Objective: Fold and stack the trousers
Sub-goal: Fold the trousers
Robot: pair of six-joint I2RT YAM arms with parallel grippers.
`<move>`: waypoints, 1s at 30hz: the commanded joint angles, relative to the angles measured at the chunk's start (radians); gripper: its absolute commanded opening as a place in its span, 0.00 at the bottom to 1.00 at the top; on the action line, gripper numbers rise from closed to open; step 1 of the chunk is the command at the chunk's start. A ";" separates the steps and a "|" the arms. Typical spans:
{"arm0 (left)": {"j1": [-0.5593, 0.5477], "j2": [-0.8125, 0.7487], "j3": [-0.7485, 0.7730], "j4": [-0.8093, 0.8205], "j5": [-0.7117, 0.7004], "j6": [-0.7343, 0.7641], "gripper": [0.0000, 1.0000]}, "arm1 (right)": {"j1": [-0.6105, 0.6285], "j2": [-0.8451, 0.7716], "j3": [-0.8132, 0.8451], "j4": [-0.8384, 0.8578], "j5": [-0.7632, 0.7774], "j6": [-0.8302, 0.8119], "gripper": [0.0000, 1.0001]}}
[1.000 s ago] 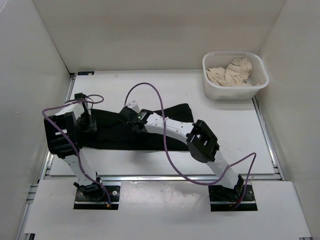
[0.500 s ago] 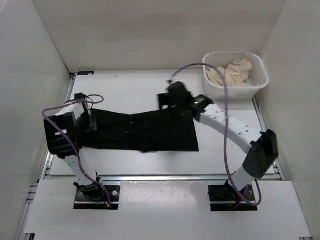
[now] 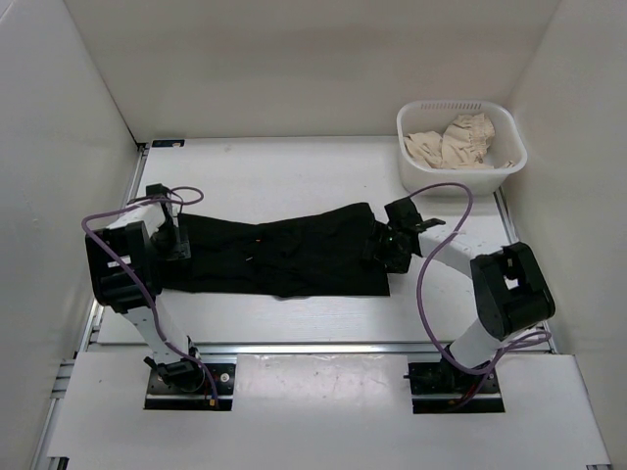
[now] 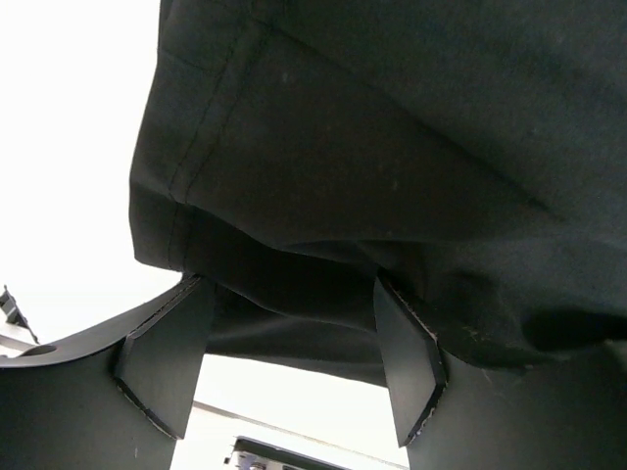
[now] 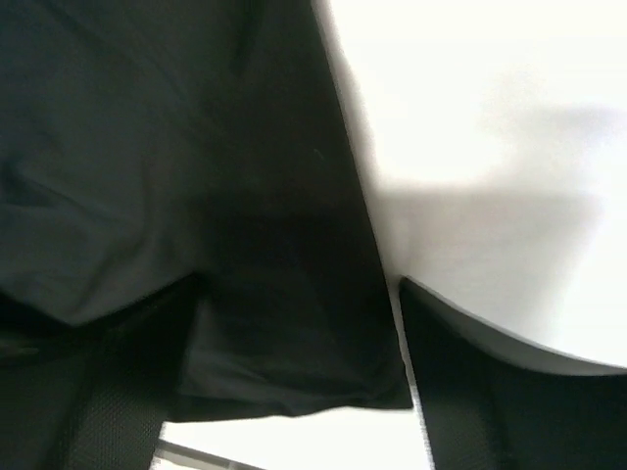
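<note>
On table (image 3: 294, 166), trousers (image 3: 284, 257) flat, left claw (image 3: 176, 238) and right claw (image 3: 384, 250) released over opposite edges

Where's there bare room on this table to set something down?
Widest bare table: between the trousers and back wall, left of the basket. A thin strip along their near side. Crowded: the left gripper and right gripper at the trousers' ends.

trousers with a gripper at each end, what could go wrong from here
The right gripper is open with just the edge of the trousers between its fingers; closing may catch one layer or slip off. At the left gripper the fabric is bunched, so a pinch could lift an uneven fold. The right arm's purple cable loops near the cloth and might snag.
</note>
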 commanded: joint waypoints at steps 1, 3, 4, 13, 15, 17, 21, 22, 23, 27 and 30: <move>-0.005 -0.064 -0.025 -0.001 0.015 -0.007 0.77 | -0.022 0.042 -0.096 0.166 -0.093 0.053 0.79; -0.005 -0.064 -0.026 -0.001 0.015 -0.007 0.77 | -0.036 0.061 -0.105 0.179 -0.119 0.072 0.38; -0.005 -0.074 -0.026 -0.001 0.015 -0.007 0.77 | -0.063 0.075 -0.105 0.179 -0.119 0.072 0.25; -0.005 -0.148 0.054 -0.113 0.151 -0.007 0.84 | -0.287 -0.171 0.034 -0.210 0.033 -0.097 0.00; -0.005 -0.170 0.079 -0.124 0.214 -0.007 0.85 | -0.297 -0.220 0.182 -0.374 0.105 -0.150 0.00; -0.016 -0.188 0.079 -0.124 0.257 -0.007 0.86 | -0.269 -0.220 0.295 -0.521 0.165 -0.209 0.00; -0.080 -0.170 0.079 -0.144 0.255 -0.007 0.86 | -0.035 -0.110 0.609 -0.719 0.252 -0.209 0.00; -0.096 -0.170 0.067 -0.144 0.254 -0.007 0.86 | 0.016 -0.035 0.663 -0.761 0.269 -0.182 0.00; -0.125 -0.159 0.067 -0.144 0.254 -0.007 0.86 | 0.120 0.008 0.717 -0.837 0.283 -0.171 0.00; -0.203 -0.128 0.047 -0.144 0.401 -0.007 0.86 | 0.364 0.330 1.071 -1.012 0.269 -0.121 0.00; -0.277 -0.079 0.024 -0.122 0.512 -0.007 0.87 | 0.493 0.563 1.411 -1.099 0.226 -0.121 0.00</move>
